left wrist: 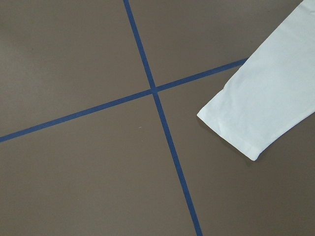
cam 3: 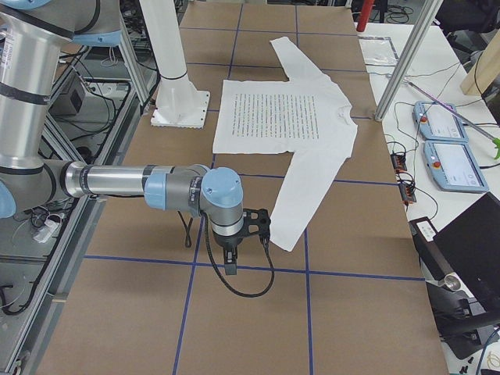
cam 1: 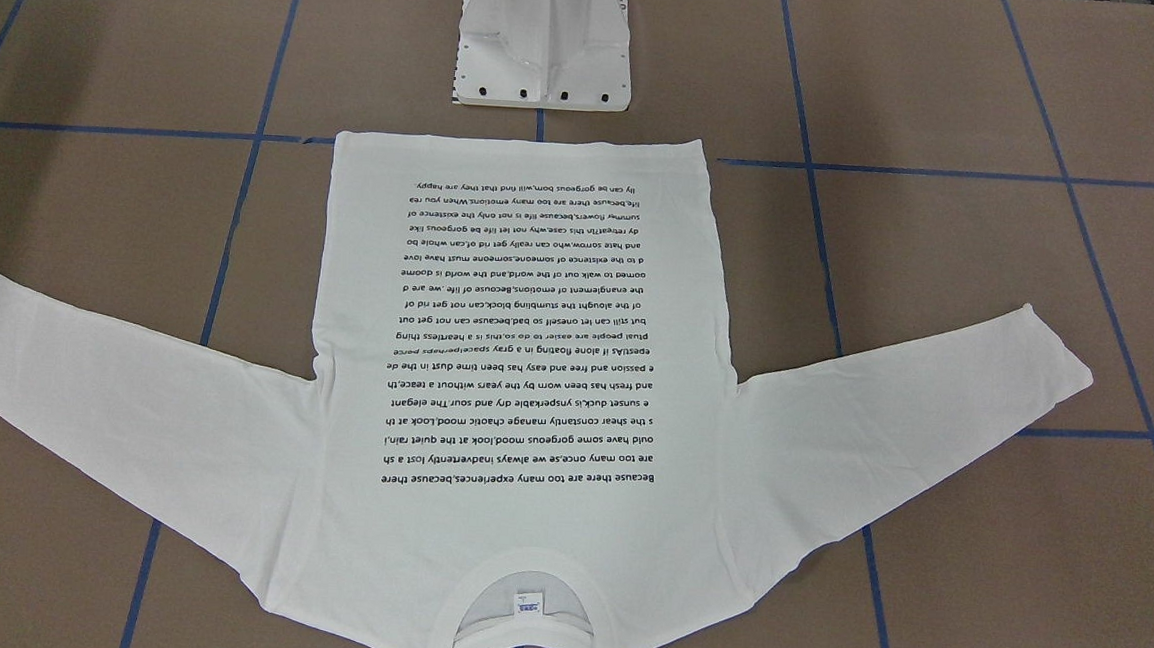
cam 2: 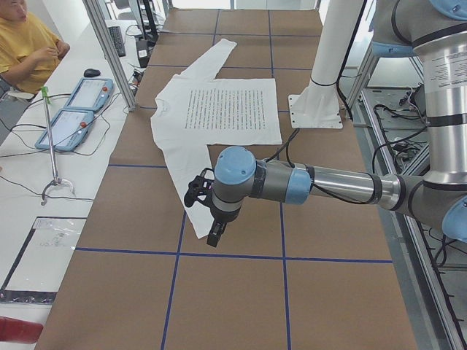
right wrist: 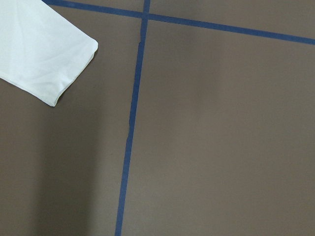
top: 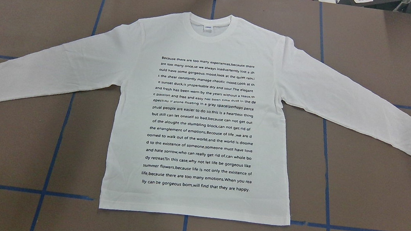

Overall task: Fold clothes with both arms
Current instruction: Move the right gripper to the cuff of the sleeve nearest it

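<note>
The clothes are one white long-sleeved T-shirt (top: 206,111) lying flat, print side up, with both sleeves spread out. Its collar and neck label (cam 1: 529,603) lie on the side away from the robot base. My left gripper (cam 2: 214,235) hangs over the table just beyond the near sleeve cuff (left wrist: 236,128); whether it is open or shut I cannot tell. My right gripper (cam 3: 229,262) hovers beside the other cuff (right wrist: 64,73), and its state I cannot tell either. Neither gripper shows in the wrist views. Nothing appears to be held.
Blue tape lines (top: 54,152) grid the brown table. The white pedestal (cam 1: 544,41) stands at the shirt's hem side. Teach pendants (cam 2: 76,109) and a seated person (cam 2: 25,47) are beyond the table's far edge.
</note>
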Tool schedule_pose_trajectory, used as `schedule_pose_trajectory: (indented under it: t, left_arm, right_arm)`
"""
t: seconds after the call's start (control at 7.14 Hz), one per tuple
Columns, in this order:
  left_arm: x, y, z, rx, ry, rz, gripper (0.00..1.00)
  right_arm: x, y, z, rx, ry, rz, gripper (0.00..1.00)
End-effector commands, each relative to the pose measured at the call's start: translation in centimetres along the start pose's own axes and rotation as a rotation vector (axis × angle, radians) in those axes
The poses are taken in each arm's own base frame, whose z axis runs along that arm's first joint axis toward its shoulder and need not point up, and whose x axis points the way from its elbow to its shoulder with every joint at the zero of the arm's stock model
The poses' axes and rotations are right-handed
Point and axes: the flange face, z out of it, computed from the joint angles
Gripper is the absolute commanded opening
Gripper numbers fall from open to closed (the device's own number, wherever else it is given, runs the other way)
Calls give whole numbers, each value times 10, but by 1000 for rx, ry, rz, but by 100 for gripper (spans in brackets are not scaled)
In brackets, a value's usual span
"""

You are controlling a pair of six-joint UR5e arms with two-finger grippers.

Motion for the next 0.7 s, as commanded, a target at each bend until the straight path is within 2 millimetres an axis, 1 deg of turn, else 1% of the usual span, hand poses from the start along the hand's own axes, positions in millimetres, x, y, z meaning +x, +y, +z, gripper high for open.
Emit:
schedule_pose_trajectory:
  t: [0.0,0.14,0.28,0.42,0.56]
  left_arm:
    - [11,-3,-11,19,-4,19,100]
    - [21,-7,-24,39,-19,38,100]
    - [30,-10,-33,58,-23,51,100]
    - [36,-21,-44,92,-19,70,100]
    - [52,-35,-66,142,-33,112,100]
  right_arm:
    - [-2,0,0,7,-15,-1,100]
    - [-21,-9,-15,55,-92,-22,100]
    - [-42,-18,-38,115,-110,-76,100]
    - [-52,-27,-53,208,-94,-163,100]
    - [-44,-32,-44,263,-84,-206,100]
